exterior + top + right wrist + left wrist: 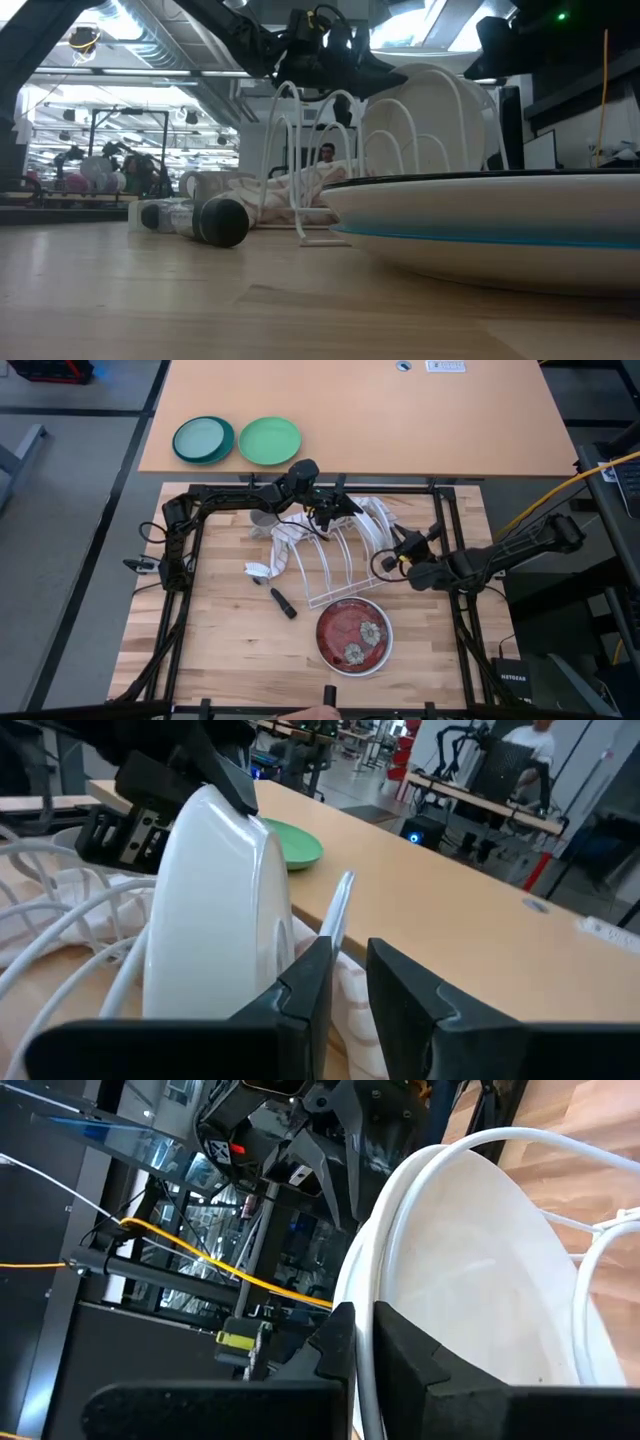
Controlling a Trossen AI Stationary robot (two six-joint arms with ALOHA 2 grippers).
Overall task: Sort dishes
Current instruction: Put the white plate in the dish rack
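A white wire rack (335, 565) stands mid-table. At its far end a white plate (215, 900) stands on edge, with my left gripper (348, 508) shut on the rack wire beside it. The same plate (338, 910) shows edge-on in the right wrist view, and my right gripper (392, 550) is part open around a thin rack wire, from the rack's right. A red-flowered plate (353, 635) lies flat on its base near the table's front edge. A small grey cup (262, 520) sits beside a crumpled cloth under my left arm. My left gripper pinches a white rack wire next to the white plate between its two fingers. The fingers come nearly level from the table's left. The plate stands upright on edge among the rack's wires. My right gripper has a thin white rack wire between its two fingers, coming nearly level from the table's right. The plate stands upright, edge-on to the wrist camera. Its lower part is hidden, so I cannot tell whether it rests in the rack.
A crumpled white cloth (285, 540) lies left of the rack, and a short black cylinder (283, 602) lies in front of it. A teal plate (203, 438) and a green plate (270, 440) sit on the farther tabletop. Bare wood lies at the front left.
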